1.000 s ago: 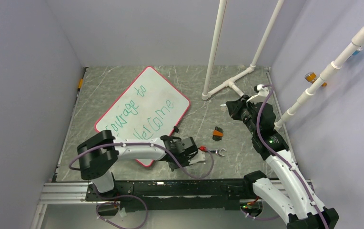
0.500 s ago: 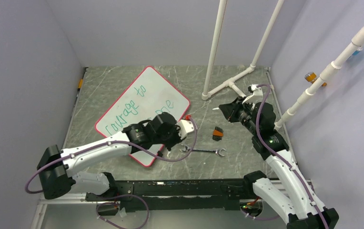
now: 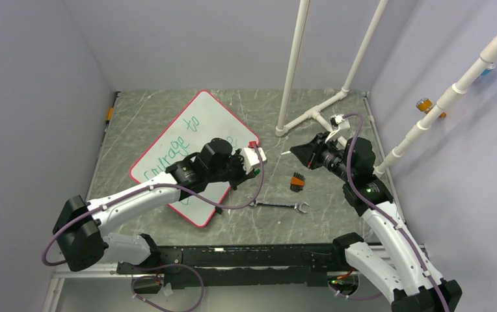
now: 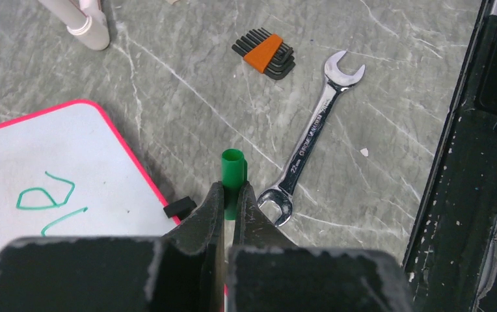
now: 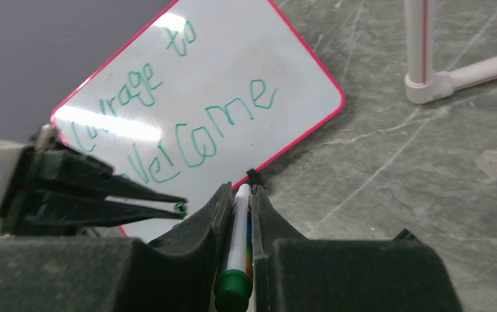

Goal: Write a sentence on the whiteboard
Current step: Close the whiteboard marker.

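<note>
The whiteboard [image 3: 201,112] lies tilted at centre left, red-rimmed, also in the right wrist view [image 5: 233,58] and the left wrist view [image 4: 51,149]. The sentence [image 5: 200,140] is green lettering reading "Courage to" over "OverCome"; my left arm hides part of it in the top view [image 3: 175,146]. My left gripper [image 3: 251,166] [image 4: 231,188] hovers over the board's right corner, shut on a green marker cap [image 4: 232,166] [image 5: 180,208]. My right gripper [image 3: 298,153] [image 5: 238,192] is shut on a white marker [image 5: 239,240], pointing at the left gripper, a short gap apart.
A silver wrench [image 3: 278,206] [image 4: 314,130] and an orange-and-black hex key set [image 3: 297,181] [image 4: 264,53] lie on the grey table right of the board. White PVC pipes [image 3: 311,117] [image 5: 428,84] stand behind. A black rail [image 4: 480,162] runs along the near edge.
My left arm swung up from the near edge and reached over the board's right corner with the cap. My right gripper moved left toward it with the marker.
</note>
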